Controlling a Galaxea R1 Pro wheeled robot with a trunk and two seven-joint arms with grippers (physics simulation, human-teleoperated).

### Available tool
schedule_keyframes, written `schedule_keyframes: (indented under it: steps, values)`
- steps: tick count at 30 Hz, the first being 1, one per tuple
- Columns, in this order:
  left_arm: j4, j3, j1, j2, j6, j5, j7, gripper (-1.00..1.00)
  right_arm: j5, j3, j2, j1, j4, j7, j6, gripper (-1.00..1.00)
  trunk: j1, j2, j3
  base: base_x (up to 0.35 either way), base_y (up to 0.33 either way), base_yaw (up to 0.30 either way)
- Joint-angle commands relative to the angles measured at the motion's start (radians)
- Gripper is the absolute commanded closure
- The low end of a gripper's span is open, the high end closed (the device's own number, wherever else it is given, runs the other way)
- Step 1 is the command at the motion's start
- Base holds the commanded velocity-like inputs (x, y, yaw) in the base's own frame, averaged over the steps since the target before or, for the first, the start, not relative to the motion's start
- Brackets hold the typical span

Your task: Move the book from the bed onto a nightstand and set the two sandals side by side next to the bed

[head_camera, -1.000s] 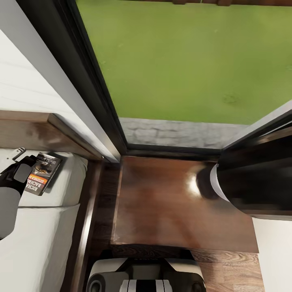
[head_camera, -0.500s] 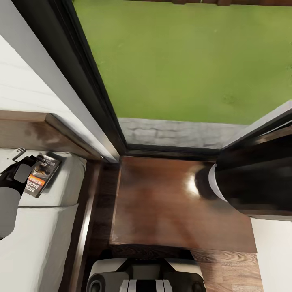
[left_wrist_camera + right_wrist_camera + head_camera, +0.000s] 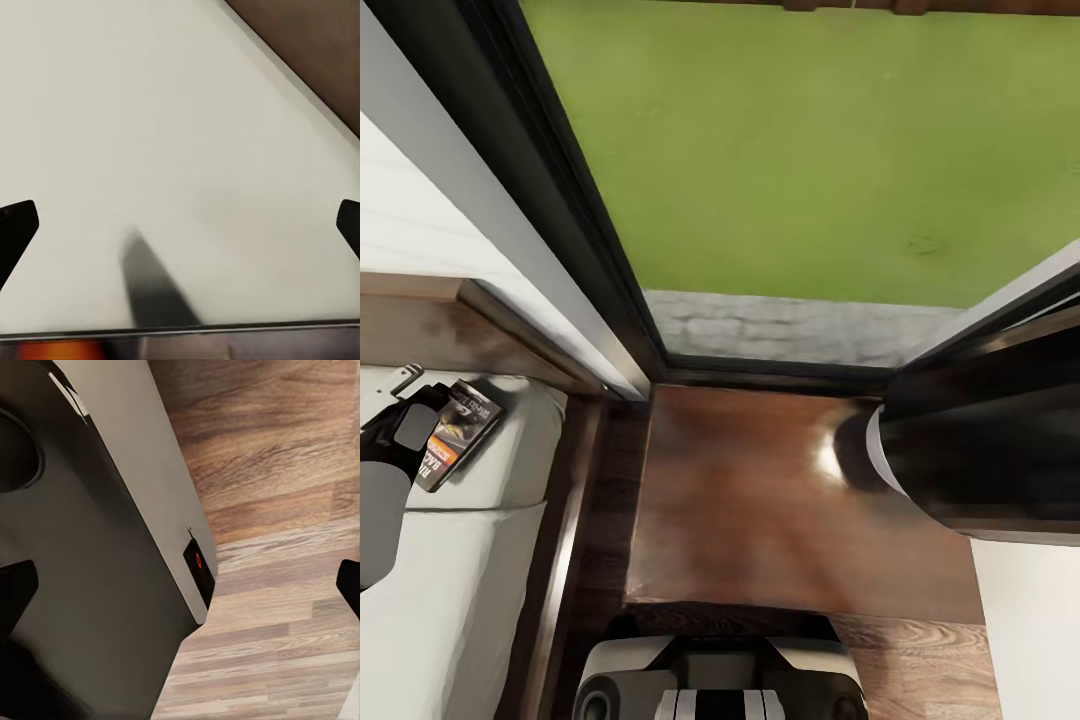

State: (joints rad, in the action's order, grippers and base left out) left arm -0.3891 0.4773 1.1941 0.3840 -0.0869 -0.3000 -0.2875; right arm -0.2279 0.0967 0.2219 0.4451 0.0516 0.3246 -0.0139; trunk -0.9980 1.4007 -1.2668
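Here the book [image 3: 452,435] lies flat on the bed [image 3: 470,590], near the headboard, with the left gripper [image 3: 412,425] at its edge. Judged from its look, it is a thin, light paperback that flexes and may slide on the mattress; take it across the long edge, near the middle. The left wrist view shows both fingers [image 3: 15,229] spread wide over pale mattress, gripping nothing. The right fingers [image 3: 16,585] are likewise spread, above the wood floor [image 3: 277,547]. The nightstand [image 3: 760,500] stands just beside the bed, its glossy top a hard, level surface, below a tall window [image 3: 780,150].
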Motion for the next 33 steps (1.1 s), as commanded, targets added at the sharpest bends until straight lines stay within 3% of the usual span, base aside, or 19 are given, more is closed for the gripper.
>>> schedule_keyframes:
  steps: [1, 33]
  values:
    - [0.009, 0.0, -0.001, -0.001, -0.004, -0.016, -0.002, -1.0, -0.004, 0.008, 0.001, 0.001, 0.004, 0.005, -0.001, -1.0, 0.0, 0.0, 0.0, 0.0, 0.0, 0.0]
    - [0.009, -0.001, -0.001, -0.001, -0.004, -0.016, -0.002, -1.0, -0.004, 0.008, 0.001, 0.001, 0.004, 0.005, -0.001, -1.0, 0.0, 0.0, 0.0, 0.0, -0.014, 0.0]
